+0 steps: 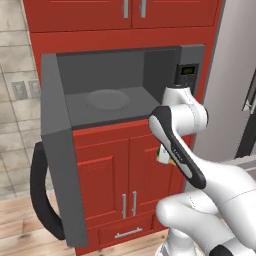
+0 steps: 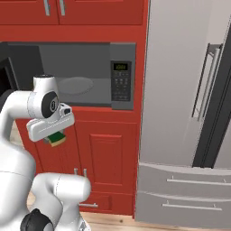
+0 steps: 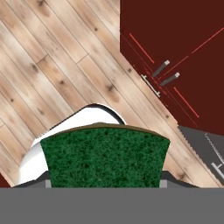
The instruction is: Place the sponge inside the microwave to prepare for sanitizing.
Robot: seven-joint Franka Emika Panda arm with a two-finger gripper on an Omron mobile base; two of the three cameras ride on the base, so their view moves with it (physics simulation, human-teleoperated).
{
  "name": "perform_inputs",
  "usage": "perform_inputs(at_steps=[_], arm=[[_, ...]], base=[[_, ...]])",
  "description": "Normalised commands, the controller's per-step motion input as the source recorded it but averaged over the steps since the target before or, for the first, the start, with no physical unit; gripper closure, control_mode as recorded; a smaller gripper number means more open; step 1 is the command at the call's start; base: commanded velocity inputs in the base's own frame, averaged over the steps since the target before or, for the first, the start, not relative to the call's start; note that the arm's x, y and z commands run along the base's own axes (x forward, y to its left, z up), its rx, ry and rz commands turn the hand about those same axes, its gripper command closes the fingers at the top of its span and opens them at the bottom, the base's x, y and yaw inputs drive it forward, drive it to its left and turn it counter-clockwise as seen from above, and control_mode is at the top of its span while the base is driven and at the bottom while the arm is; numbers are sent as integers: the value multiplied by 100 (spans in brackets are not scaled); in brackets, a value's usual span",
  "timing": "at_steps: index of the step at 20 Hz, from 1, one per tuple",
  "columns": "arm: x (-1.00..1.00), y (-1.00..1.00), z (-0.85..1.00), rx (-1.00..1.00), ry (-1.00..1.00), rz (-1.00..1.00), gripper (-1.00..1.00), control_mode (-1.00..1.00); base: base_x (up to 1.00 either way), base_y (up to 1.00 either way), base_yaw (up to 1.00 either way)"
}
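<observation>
Red cabinets [image 1: 115,175] stand beside a grey refrigerator [image 2: 180,113], above a light wooden plank floor [image 3: 52,65].

The white arm [image 1: 210,190] rises from the base, bends at a dark-jointed elbow and reaches toward the microwave [image 1: 100,90], which serves as landmark. Its wrist sits just below and in front of the microwave's open mouth, near the keypad side. The gripper [image 2: 55,137] hangs under the wrist, pointing down at the floor, lower than the microwave's bottom edge. The jaws stand partly closed, clamped on the sponge [image 3: 105,155], whose green face sits between them.
</observation>
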Motion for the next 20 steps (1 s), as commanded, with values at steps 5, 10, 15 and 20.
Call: perform_inputs(at_steps=[5,10,15,20], arm=[[0,0,0,0,0,0,100,100],[0,0,0,0,0,0,100,100],[0,0,0,0,0,0,100,100],[0,0,0,0,0,0,100,100]], base=[[3,20,1],[16,21,11],[26,10,19],[44,0,15]])
